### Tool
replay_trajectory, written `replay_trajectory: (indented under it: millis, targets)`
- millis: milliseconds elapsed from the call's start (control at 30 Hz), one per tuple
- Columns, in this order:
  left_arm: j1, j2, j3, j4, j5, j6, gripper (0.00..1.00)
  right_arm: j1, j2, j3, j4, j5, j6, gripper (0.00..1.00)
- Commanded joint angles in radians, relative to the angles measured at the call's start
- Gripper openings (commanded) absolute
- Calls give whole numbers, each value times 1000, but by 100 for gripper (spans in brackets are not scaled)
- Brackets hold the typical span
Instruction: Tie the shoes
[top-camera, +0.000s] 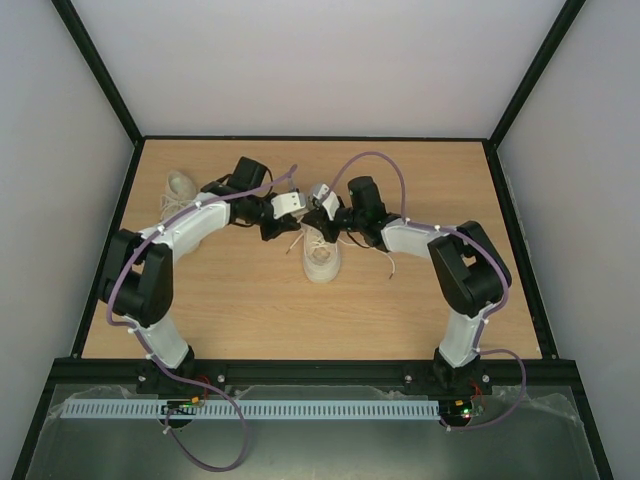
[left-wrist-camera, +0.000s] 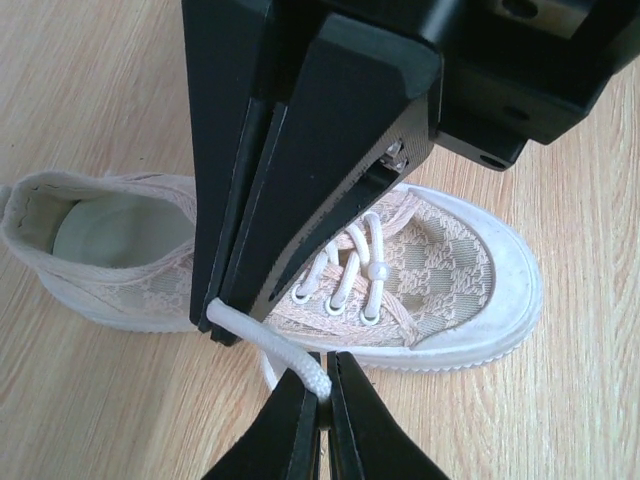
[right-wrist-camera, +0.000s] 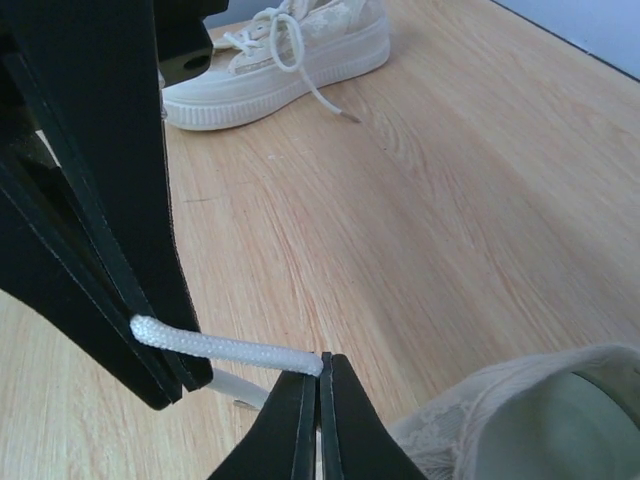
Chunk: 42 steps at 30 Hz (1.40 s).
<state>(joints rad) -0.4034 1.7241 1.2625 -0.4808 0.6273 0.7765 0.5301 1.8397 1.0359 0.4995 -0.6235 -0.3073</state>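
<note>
One cream-white shoe lies mid-table, toe towards the near edge. The second shoe lies at the far left. Both grippers meet just above the middle shoe's laces. In the left wrist view my left gripper is shut on one end of a short stretch of white lace beside the shoe. My right gripper pinches the other end. The right wrist view shows the same: right gripper shut on the lace, left gripper holding its other end. The lace runs taut between them.
The second shoe shows at the top of the right wrist view with looped laces and a loose end trailing on the wood. Black frame rails border the table. A loose lace end lies right of the middle shoe.
</note>
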Motion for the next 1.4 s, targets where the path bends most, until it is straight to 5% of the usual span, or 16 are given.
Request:
replay_trajectory:
  millis: [0, 67, 400, 767, 1133, 1367]
  targets:
    - [0, 2, -24, 38, 19, 19, 2, 2, -59, -13, 14, 66, -6, 1]
    - [-1, 2, -47, 92, 11, -10, 3, 1, -73, -13, -10, 67, 0, 1]
    - [3, -55, -121, 369, -133, -350, 55, 1, -122, -10, -116, 148, 173, 1]
    - [-90, -103, -165, 426, -291, -503, 58, 1, -95, 73, -252, 258, 448, 1]
    - [-125, -66, -257, 688, -422, -498, 61, 1, -116, 81, -277, 298, 619, 1]
    - [-199, -17, -241, 718, -450, -459, 59, 1, -122, 81, -278, 311, 653, 1]
